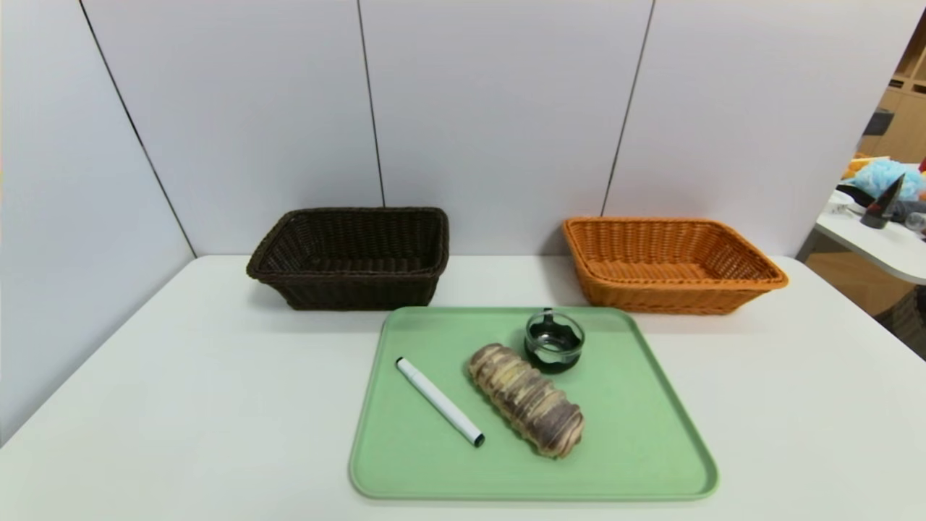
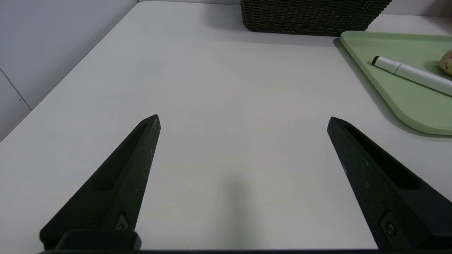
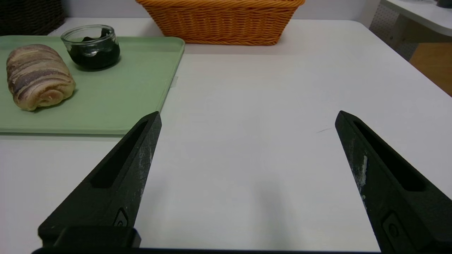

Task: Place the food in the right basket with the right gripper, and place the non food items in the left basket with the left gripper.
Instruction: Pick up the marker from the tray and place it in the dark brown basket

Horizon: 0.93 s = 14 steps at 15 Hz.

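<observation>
The left gripper (image 2: 243,118) hangs spread wide over bare white table (image 2: 212,106), holding nothing; the slim white marker pen (image 2: 411,74) and dark brown wicker basket (image 2: 310,16) lie ahead, toward its inner side. The right gripper (image 3: 247,114) is likewise parted and empty: the tan striped ridged roll (image 3: 37,76) and small clear-glass jar (image 3: 92,46) sit on the pale green plastic tray (image 3: 116,102) to its inner side, the orange wicker basket (image 3: 220,21) ahead.

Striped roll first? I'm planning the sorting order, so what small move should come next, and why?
Probably swing the open right gripper toward the striped roll: it lies untouched on the green tray, and the orange basket is empty. The left gripper waits open.
</observation>
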Motion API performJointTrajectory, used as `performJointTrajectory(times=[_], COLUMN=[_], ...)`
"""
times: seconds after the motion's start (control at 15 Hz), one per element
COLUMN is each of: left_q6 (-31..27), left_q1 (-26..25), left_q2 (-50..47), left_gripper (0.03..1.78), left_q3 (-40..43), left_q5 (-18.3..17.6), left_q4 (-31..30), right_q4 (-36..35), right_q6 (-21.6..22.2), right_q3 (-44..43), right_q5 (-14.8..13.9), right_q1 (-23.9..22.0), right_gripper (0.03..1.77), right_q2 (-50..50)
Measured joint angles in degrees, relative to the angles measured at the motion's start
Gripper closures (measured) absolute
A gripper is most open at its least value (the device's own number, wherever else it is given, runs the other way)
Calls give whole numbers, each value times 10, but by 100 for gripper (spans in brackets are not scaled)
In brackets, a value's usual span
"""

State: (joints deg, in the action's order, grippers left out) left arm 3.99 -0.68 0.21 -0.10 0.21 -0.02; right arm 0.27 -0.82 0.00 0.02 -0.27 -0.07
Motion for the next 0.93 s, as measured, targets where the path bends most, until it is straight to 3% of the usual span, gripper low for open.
performJointTrajectory(times=[0.93], left_q6=[-3], left_q1=[0], left_q2=[0], left_gripper=[12], left_q3=[0], left_q5=[0], left_q4=[0], right_q4=[-1], right_q6=[-1], right_q3=[0], right_q5=[1], right_q1=[0], right_gripper=[10], right_q2=[0])
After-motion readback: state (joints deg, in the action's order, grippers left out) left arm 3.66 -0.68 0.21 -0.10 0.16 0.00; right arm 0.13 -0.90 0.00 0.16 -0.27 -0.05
